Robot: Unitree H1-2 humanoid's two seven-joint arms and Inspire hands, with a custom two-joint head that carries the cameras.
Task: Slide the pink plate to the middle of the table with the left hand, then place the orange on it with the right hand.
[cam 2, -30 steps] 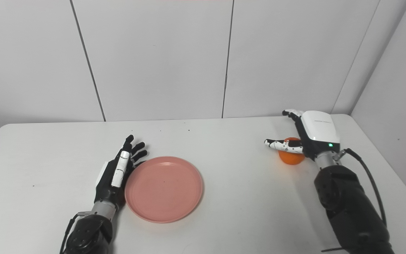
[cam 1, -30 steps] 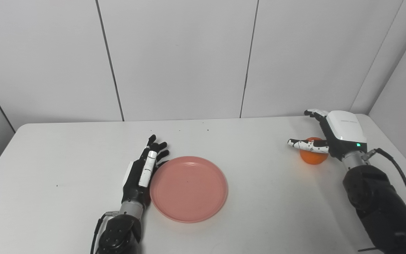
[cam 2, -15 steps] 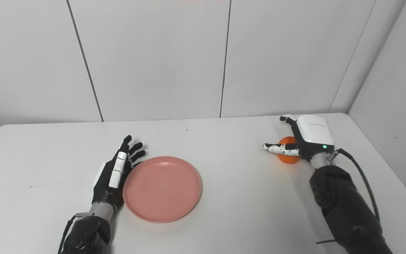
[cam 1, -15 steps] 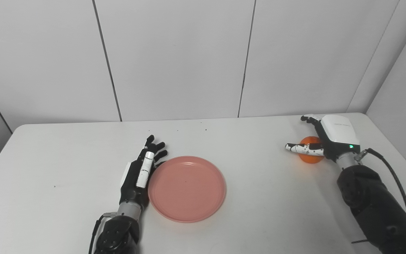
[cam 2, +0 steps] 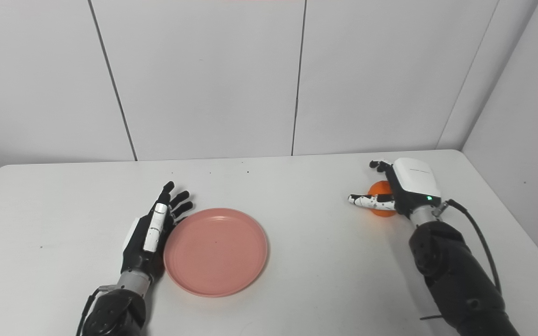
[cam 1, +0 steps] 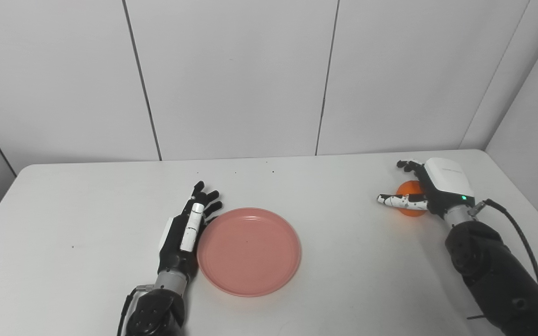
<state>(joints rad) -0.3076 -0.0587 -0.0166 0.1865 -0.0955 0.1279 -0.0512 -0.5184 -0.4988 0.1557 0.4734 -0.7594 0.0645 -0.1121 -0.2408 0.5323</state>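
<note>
We rest our left hand (cam 1: pixel 182 233), fingers spread and holding nothing, flat against the pink plate's (cam 1: pixel 249 250) 9 o'clock rim, while our right hand (cam 1: pixel 430 191) cups, not yet clasping, the orange (cam 1: pixel 408 190) at 3 o'clock.

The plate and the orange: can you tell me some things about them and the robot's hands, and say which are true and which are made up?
1. The pink plate has nothing on it. True.
2. The orange sits on the plate. False: it is far off, on the table near the right hand.
3. The left hand lies flat beside the plate's rim. True.
4. The right hand's fingers are wrapped tight around the plate. False: they are spread around the orange.
</note>
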